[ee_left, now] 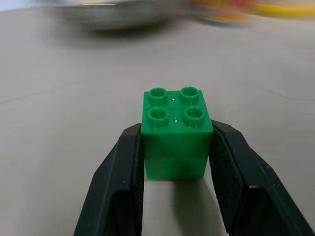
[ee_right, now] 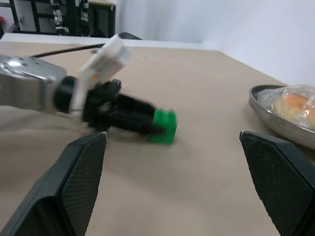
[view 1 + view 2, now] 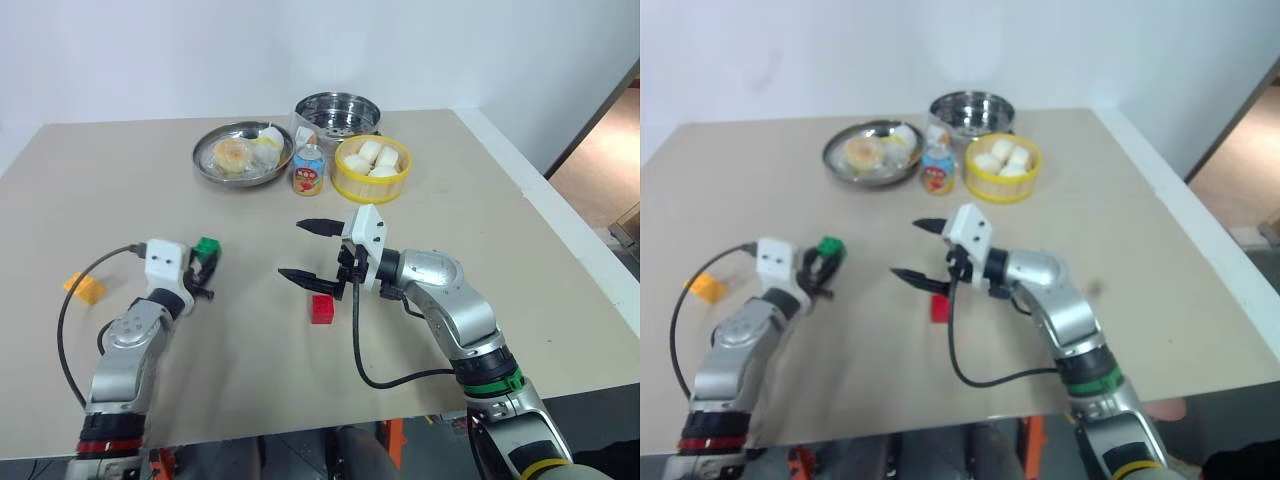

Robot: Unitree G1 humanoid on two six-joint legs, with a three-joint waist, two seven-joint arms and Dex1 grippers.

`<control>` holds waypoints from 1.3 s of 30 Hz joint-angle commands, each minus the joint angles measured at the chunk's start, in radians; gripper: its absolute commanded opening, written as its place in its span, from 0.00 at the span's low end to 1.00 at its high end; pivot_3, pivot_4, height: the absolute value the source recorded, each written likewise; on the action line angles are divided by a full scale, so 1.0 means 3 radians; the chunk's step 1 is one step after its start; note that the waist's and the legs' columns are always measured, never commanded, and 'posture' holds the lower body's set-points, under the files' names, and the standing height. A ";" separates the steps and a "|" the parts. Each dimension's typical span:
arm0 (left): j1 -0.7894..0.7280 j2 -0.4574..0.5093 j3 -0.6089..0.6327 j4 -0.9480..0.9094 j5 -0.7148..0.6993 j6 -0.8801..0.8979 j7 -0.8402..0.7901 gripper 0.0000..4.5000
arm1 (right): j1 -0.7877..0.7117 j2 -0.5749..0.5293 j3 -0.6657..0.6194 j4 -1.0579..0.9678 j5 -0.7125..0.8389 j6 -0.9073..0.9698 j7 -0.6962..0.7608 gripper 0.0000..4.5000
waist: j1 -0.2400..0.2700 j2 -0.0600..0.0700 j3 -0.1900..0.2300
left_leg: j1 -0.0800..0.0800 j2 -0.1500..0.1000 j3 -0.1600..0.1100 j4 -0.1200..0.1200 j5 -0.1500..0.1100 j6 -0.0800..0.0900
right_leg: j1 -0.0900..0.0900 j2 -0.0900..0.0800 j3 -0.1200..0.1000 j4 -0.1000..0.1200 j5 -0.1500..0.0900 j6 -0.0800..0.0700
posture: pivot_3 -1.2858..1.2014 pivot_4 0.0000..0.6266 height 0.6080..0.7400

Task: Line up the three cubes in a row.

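Left wrist view: left end effector (image 1: 177, 162) clamps green cube (image 1: 175, 132); can (image 3: 308, 170) label unreadable.

In the left wrist view, the lower sides of the green cube (image 1: 176, 135) are covered by the two black fingers (image 1: 118, 191) pressing it, and the dishes toward the table's far edge are smeared into blurred streaks. In the right wrist view, the left gripper (image 2: 147, 123) and its cube are motion-blurred, and the metal plate (image 2: 280, 120) is cut off by the picture's edge. In the head views, the red cube (image 3: 322, 309) is partly hidden behind the right gripper (image 3: 310, 252) and its cable, and the print on the small can (image 3: 308, 170) is too small to read.
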 commanded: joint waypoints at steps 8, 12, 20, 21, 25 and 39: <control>-0.0475 0.0603 -0.0467 0.0443 -0.0194 -0.0639 -0.1899 0.28 | 0.0214 -0.0493 -0.0160 -0.0632 0.0433 0.0526 0.0316 1.00 | 0.0015 0.0000 0.0000 | 0.0000 0.0000 0.0004 0.0000 0.0000 0.0001 | -0.0002 -0.0003 -0.0001 0.0000 -0.0012 -0.0017 | 0.52 0.24 1.00; -0.0735 0.0538 -0.0564 0.0718 -0.0157 -0.0685 -0.2106 0.28 | 0.0294 -0.0580 -0.0167 -0.0706 0.0460 0.0573 0.0337 1.00 | 0.0013 0.0000 0.0000 | -0.0001 0.0000 0.0005 0.0001 0.0000 0.0001 | -0.0002 -0.0002 0.0000 0.0000 -0.0007 -0.0006 | 0.52 0.24 1.00; -0.0967 0.0466 -0.0637 0.1005 -0.0154 -0.0777 -0.2372 0.28 | 0.0345 -0.0612 -0.0168 -0.0720 0.0432 0.0541 0.0313 1.00 | 0.0006 0.0000 0.0000 | -0.0002 0.0003 0.0002 0.0000 -0.0002 0.0004 | -0.0004 0.0007 0.0000 0.0000 -0.0006 0.0002 | 0.52 0.24 1.00; -0.0969 0.0467 -0.0640 0.1007 -0.0149 -0.0780 -0.2380 0.28 | 0.0351 -0.0612 -0.0171 -0.0726 0.0433 0.0539 0.0308 1.00 | 0.0006 0.0000 0.0000 | -0.0002 0.0003 0.0003 0.0000 -0.0002 0.0004 | -0.0004 0.0007 0.0001 0.0000 -0.0006 0.0003 | 0.52 0.24 1.00; -0.0938 0.0490 -0.0635 0.0988 -0.0152 -0.0792 -0.2432 0.28 | 0.0380 -0.0618 -0.0175 -0.0754 0.0438 0.0540 0.0300 1.00 | 0.0006 -0.0001 0.0000 | -0.0003 0.0002 0.0003 0.0001 -0.0002 0.0004 | -0.0004 0.0006 0.0001 0.0000 -0.0007 0.0004 | 0.52 0.24 1.00; -0.0819 0.0548 -0.0604 0.0946 -0.0134 -0.0850 -0.2449 0.28 | 0.0395 -0.0613 -0.0154 -0.0745 0.0417 0.0530 0.0306 1.00 | 0.0005 -0.0001 0.0000 | -0.0002 0.0003 0.0003 0.0000 -0.0002 0.0004 | -0.0003 0.0007 0.0001 0.0000 -0.0006 0.0003 | 0.52 0.24 1.00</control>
